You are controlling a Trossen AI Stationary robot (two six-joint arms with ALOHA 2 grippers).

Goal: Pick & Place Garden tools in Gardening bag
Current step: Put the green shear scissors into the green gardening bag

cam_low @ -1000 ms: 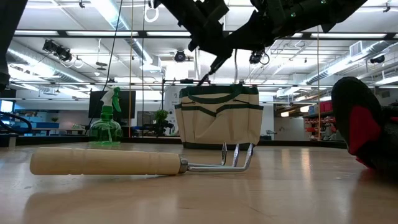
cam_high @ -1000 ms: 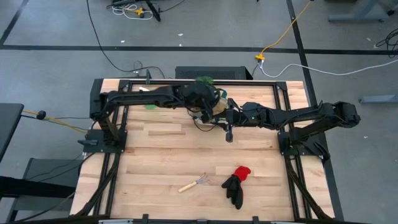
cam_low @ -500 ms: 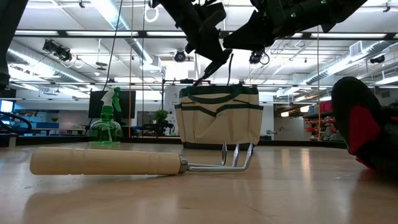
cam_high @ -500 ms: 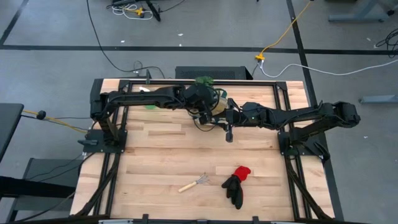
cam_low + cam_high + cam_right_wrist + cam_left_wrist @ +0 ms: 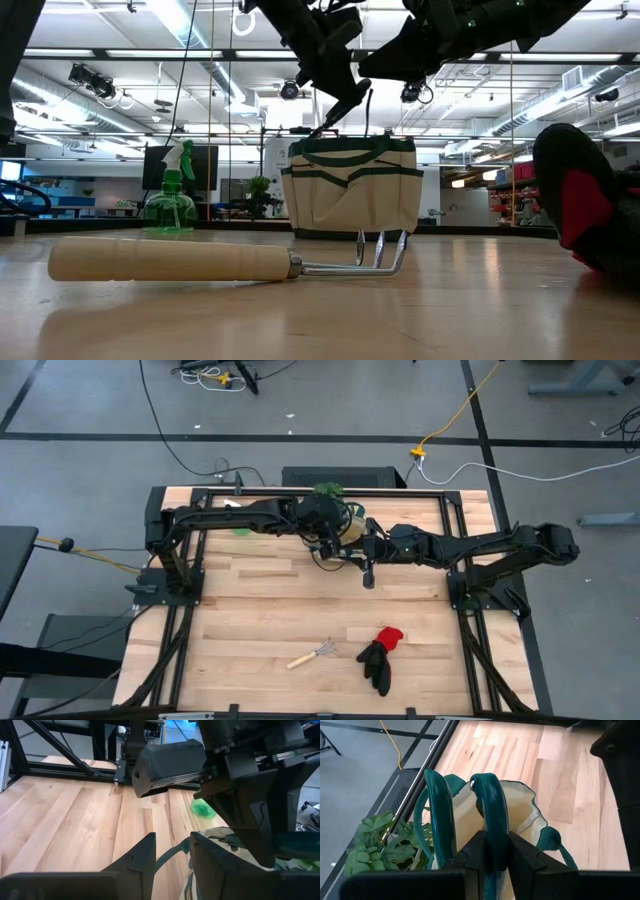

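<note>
The gardening bag (image 5: 350, 185) is standing upright at the far middle of the table (image 5: 260, 610), its mouth facing up and its long side lying across the low view. In the left wrist view, the left gripper (image 5: 492, 852) is clamping its fingers on one dark green handle (image 5: 489, 815) of the pruning shears, which is arching up out of the grip; a second green handle (image 5: 437, 815) is running just beside it, outside the fingers. Above the bag, the left gripper (image 5: 325, 542) is hanging at its left top edge.

The right gripper (image 5: 172, 847) is hovering just beside the bag's right side, its fingers standing apart with a thin strap showing in the gap; nothing is visibly gripped.

The green spray bottle (image 5: 172, 195) is standing upright to the left of the bag, nozzle on top. One wooden-handled hand rake (image 5: 310, 654) is lying flat near the front of the table, its long axis slanting, tines toward the bag and handle toward the front left. The red-and-black glove is lying just to its right, red end pointing toward the far side.
</note>
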